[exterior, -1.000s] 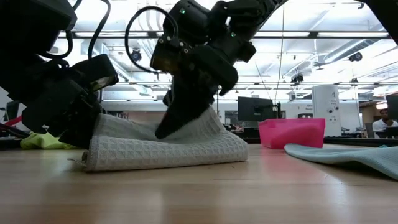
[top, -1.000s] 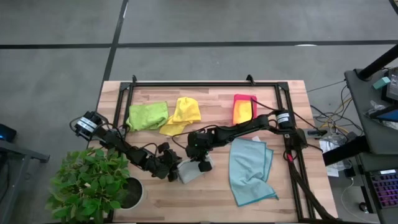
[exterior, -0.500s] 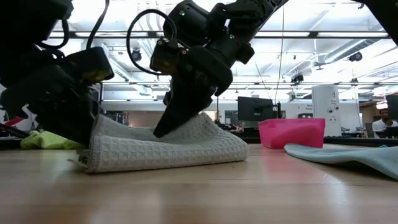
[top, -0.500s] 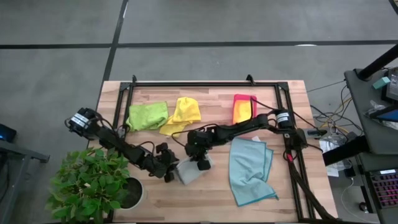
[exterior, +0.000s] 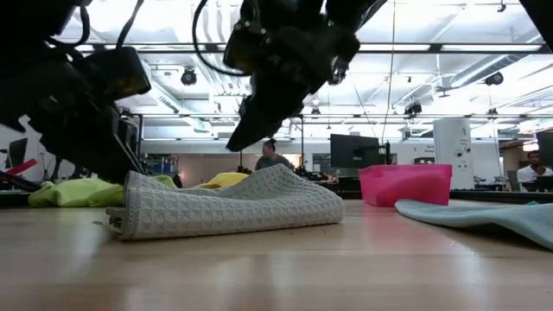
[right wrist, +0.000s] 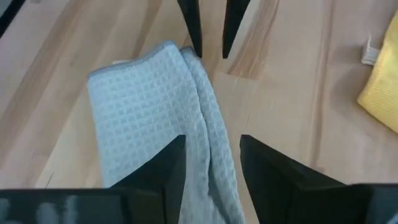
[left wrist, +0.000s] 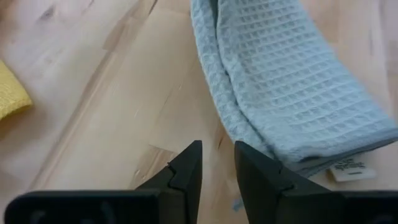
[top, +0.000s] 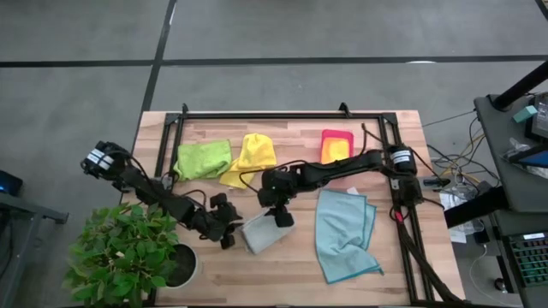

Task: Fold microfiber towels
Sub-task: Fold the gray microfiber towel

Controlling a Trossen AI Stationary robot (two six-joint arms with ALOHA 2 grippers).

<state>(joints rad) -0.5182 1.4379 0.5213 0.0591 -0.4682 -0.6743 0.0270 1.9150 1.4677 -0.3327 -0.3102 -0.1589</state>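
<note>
Grey folded towel (top: 260,232) lies free beneath my right gripper (top: 282,217), jaws parted and empty, left gripper (left wrist: 216,163) slightly parted beside it

From table height, the left arm's dark bulk hangs above the left end of the folded grey waffle-weave towel (exterior: 229,203), and the picture's top edge cuts off both arms. The light blue microfiber towel (exterior: 484,213) runs out past the right edge, so its shape can't be judged there. The lime green cloth (exterior: 65,192) and the yellow cloth (exterior: 226,180) show only as slivers behind the grey one. From overhead, the leafy green potted plant (top: 128,252) covers the table's near left corner. The small white label (left wrist: 349,169) on the grey towel is too blurred to read.
</note>
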